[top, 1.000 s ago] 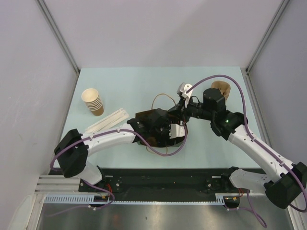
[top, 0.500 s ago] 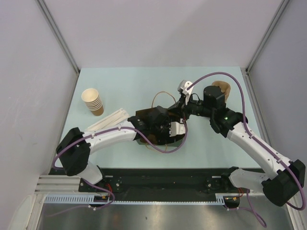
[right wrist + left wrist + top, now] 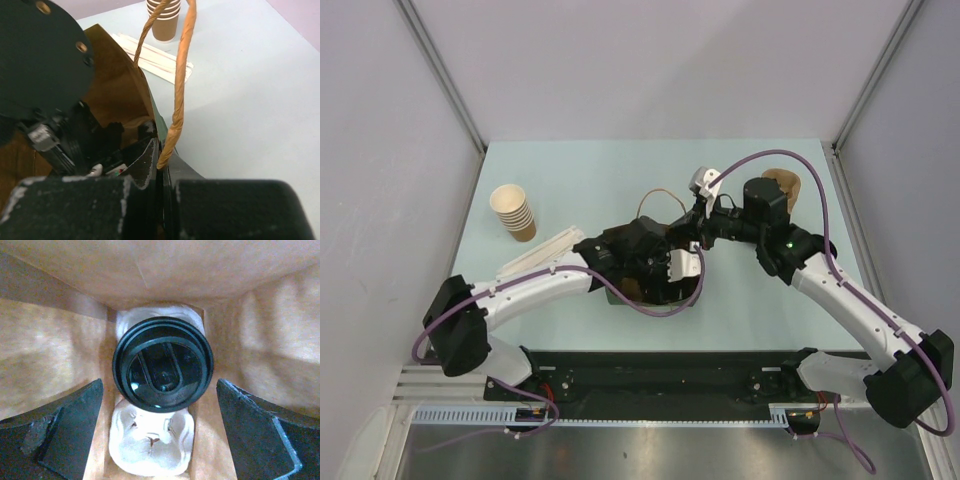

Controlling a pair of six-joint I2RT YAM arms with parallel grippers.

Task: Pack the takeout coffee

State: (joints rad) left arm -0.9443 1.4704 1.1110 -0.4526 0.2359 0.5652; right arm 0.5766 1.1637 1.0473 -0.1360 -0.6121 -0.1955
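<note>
Takeout coffee (image 3: 162,371) is hidden from overhead: it is down inside the paper bag (image 3: 650,292) at the middle of the desk (image 3: 580,180), where the left arm reaches in. The left wrist view shows its black lid upright in a white pulp tray (image 3: 150,450) on the bag's floor. The left claw (image 3: 159,387) is spread wide, touching nothing. In the right wrist view, the right claw (image 3: 161,180) seems pinched on the bag's rim beside the twisted handle (image 3: 180,90), holding the mouth open.

From above I see the whole pale blue table (image 3: 590,170); both wrist cameras are very near the brown paper bag (image 3: 150,270) (image 3: 115,85).
</note>
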